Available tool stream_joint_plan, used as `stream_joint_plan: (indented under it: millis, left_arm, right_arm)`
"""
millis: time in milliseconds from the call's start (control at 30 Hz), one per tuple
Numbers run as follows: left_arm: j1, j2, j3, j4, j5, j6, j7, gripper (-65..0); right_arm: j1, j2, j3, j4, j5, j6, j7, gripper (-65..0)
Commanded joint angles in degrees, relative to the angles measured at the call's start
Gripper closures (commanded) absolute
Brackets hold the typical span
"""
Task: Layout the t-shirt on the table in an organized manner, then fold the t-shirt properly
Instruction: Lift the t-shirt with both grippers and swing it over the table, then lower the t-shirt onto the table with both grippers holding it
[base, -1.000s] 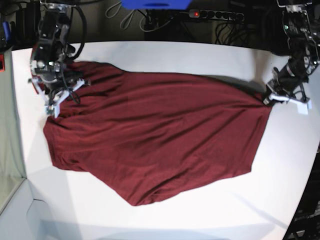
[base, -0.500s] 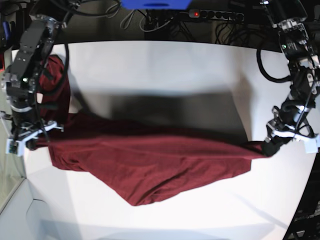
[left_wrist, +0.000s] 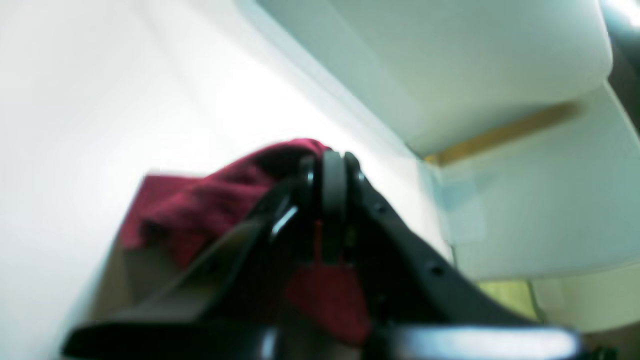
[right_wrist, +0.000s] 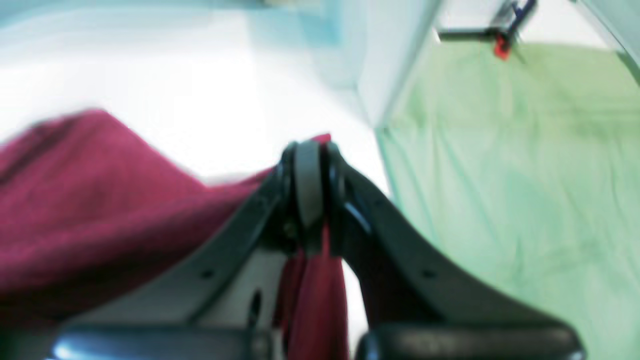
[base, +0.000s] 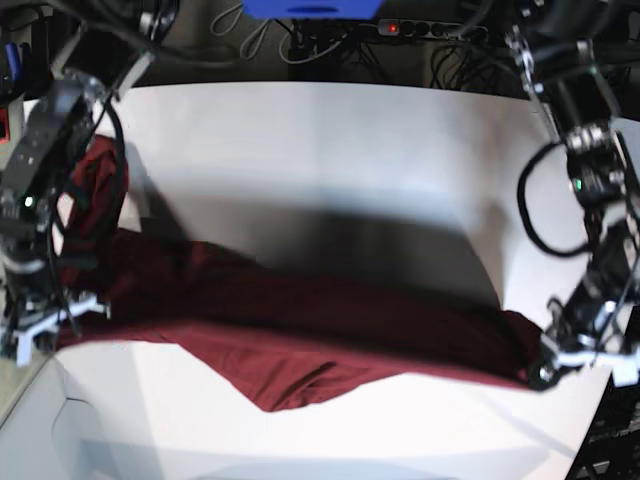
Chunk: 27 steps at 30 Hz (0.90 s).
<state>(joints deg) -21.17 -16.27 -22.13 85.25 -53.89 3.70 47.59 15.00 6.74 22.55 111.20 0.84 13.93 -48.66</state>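
That thin, floppy dark red knit t-shirt (base: 300, 320) hangs stretched low across the white table (base: 330, 150), each edge pinched tight by left gripper (base: 545, 372) and right gripper (base: 60, 322); corners grip best.

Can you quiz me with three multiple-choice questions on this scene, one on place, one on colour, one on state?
1. Where is the shirt?
A. Stretched between the two pincers, over the table's near side
B. Folded at the table's far edge
C. On the floor

2. What colour is the shirt?
A. Blue
B. Dark red
C. Green

3. How is the right pincer?
A. Wide open
B. Shut on nothing
C. Shut on the shirt

Answers: 1 A, the base view shows it spanning from right pincer to left pincer. 2 B, maroon in every view. 3 C, red cloth sits pinched between its jaws.
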Motion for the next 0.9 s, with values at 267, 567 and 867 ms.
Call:
stream_joint_plan:
  millis: [267,567,867]
  left_arm:
    - [-28.99,-2.15,21.21,-19.80,8.22,0.21,-4.30,-0.1]
    - [-52.99,4.18,29.47,-39.06,19.03,0.12,-15.55,-0.1]
    - [-53.83,5.24,29.29,-41.87,23.34,0.03,-19.33,-0.1]
  right_arm:
    - [30.05,6.75,-7.56,-24.03,-0.36,-0.62,5.54,0.0]
    - [59.80,11.76,-12.83,-52.96,-0.45,-0.62,19.96,0.0]
    - [59.80,14.66,-16.44,-61.04,-0.45,-0.79,25.32,0.0]
